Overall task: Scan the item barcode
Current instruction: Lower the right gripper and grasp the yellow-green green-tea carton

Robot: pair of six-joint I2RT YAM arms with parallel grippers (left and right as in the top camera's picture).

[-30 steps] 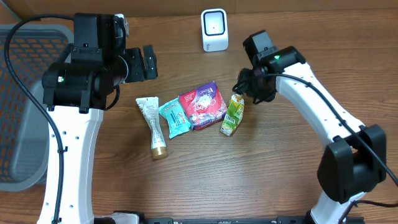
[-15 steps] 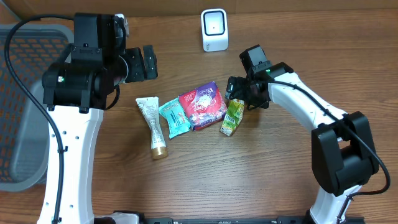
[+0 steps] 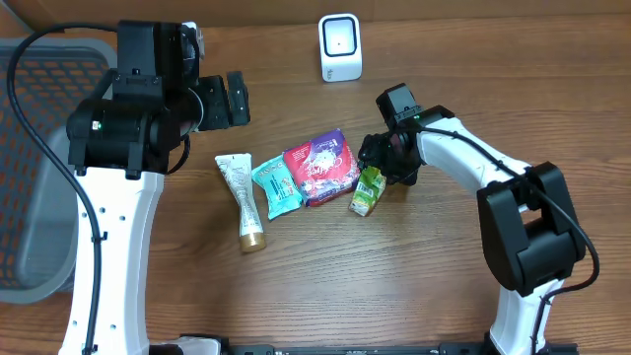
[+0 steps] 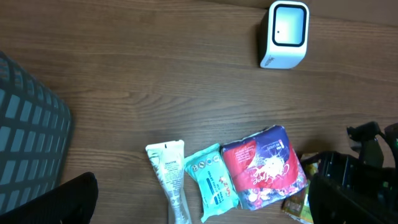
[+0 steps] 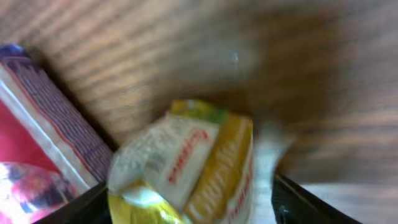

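- At the table's far left, well apart from everything else: a grey mesh basket (image 3: 30, 148), not part of this step.
- Beside it, raised above the wood: the left gripper (image 3: 237, 99), jaws spread wide and holding nothing; clearly the farther pincer from the task's thing.
- In front of that, lying flat in a row: a white tube (image 3: 243, 197), then a teal packet (image 3: 274, 185), then a red-and-purple pouch (image 3: 320, 166), each touching or just beside its neighbour.
- At the back edge, just behind the row: the white barcode scanner (image 3: 340, 46), standing upright, window facing up.
- At the right end of the row, just beside the pouch: the small green-and-yellow pack (image 3: 366, 194), lying flat on the wood.
- Long axis running from the far right down toward the near left, only slightly off the front-to-back line; far end tucked under the right pincer, near end pointing toward the front edge, away from the scanner.
- Directly over that far end: the right gripper (image 3: 375, 163), by far the nearer one.
- In the wrist view, one dark finger on either side of the pack (image 5: 186, 168), so straddling it across its short width; jaws apart, with a gap showing on at least one side, hence released rather than clenched.
- Judged from this: closing on the pack next, then lifting and swinging it back and leftward toward the scanner.
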